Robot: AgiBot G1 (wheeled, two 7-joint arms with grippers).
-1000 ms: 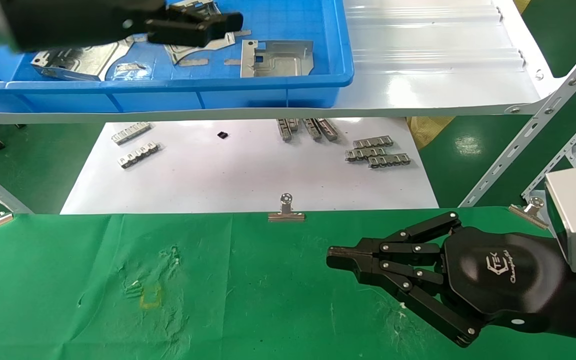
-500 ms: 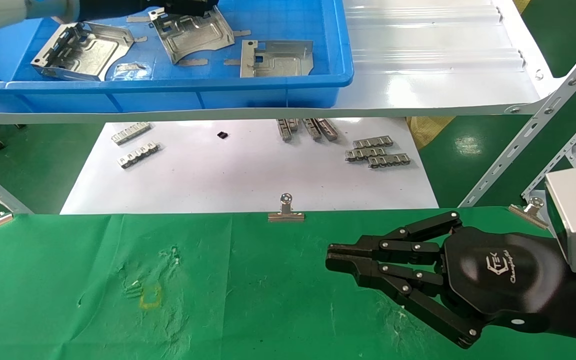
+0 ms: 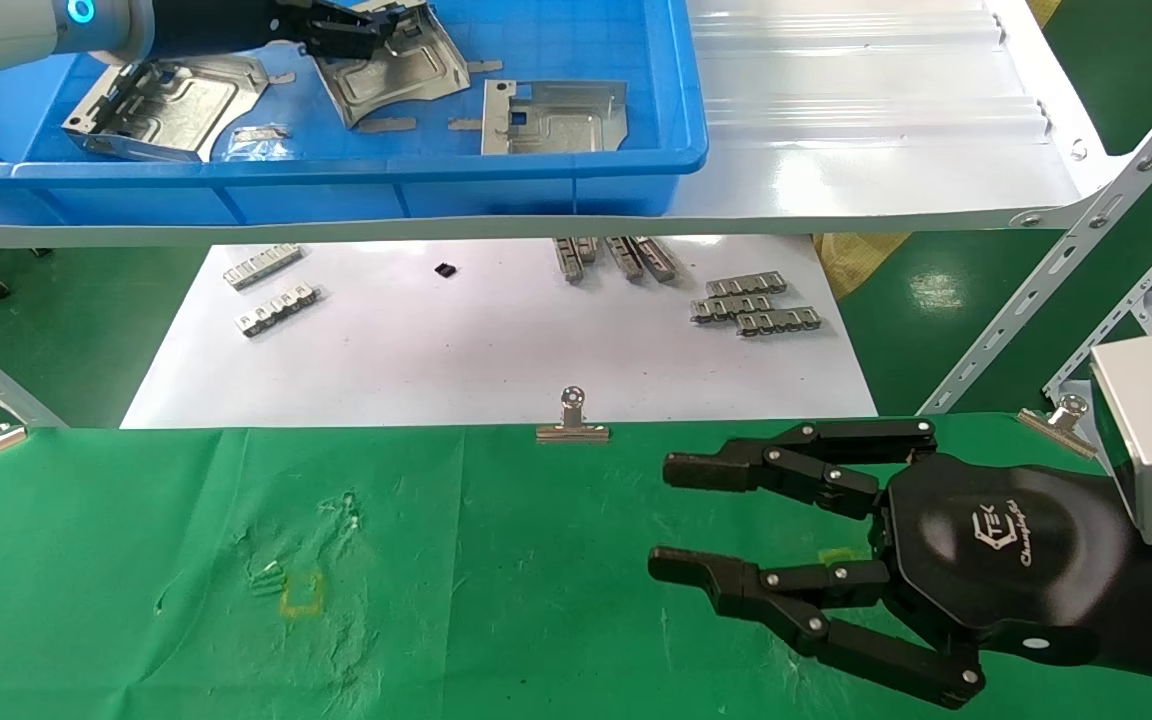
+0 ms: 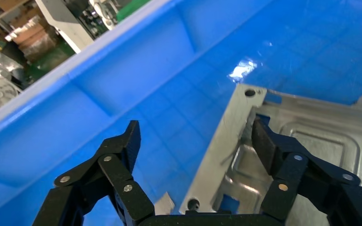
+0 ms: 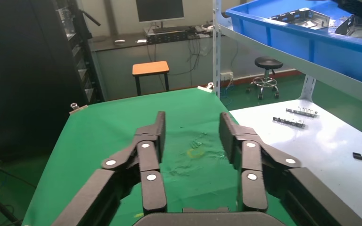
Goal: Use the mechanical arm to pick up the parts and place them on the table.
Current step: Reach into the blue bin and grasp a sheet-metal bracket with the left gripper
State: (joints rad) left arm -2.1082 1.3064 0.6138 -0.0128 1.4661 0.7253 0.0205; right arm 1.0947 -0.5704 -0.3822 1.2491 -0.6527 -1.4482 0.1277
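Three shiny stamped metal parts lie in a blue bin: one at the left (image 3: 161, 105), one in the middle (image 3: 406, 70), one at the right (image 3: 556, 115). My left gripper (image 3: 366, 30) is open and reaches into the bin at the middle part's far edge. In the left wrist view my left gripper (image 4: 195, 141) straddles that part's rim (image 4: 226, 141), with one finger (image 4: 264, 146) over the plate and the other (image 4: 122, 146) over bare bin floor. My right gripper (image 3: 664, 515) is open and empty, high over the green table (image 3: 436, 600). It also shows in the right wrist view (image 5: 192, 127).
The blue bin (image 3: 536, 190) stands on a glossy white shelf (image 3: 886, 150). Below it a white sheet (image 3: 496, 370) holds small ridged strips (image 3: 756, 305). Binder clips (image 3: 572, 420) hold the cloth's far edge. Slanted shelf struts (image 3: 1066, 260) stand at the right.
My right gripper has opened from shut, staying in place. My left gripper has moved back and left over the bin to the middle part's far edge.
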